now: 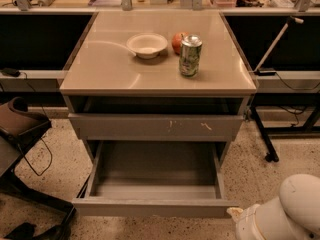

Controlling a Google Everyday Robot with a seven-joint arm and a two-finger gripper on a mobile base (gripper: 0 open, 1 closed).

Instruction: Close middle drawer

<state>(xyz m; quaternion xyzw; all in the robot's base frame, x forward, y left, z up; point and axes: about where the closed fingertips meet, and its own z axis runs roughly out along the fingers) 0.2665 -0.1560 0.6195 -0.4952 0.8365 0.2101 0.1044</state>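
Observation:
The middle drawer [150, 207] is pulled far out of the cabinet, and its plain grey front panel faces me low in the view. Its grey tray interior [156, 170] holds nothing. Above it sits the grey drawer front with white scratch marks [155, 126], which is partly pulled out. My gripper [236, 214] is at the bottom right corner, just right of the open drawer's front right corner, and only a small cream tip shows ahead of the white arm housing [287, 211]. The rest of it is out of view.
On the cabinet top [100, 69] stand a white bowl [147, 45], a red apple [178, 42] and a green can [190, 55]. A dark chair [20, 134] is at the left. A black stand leg [262, 134] is at the right. The floor is speckled.

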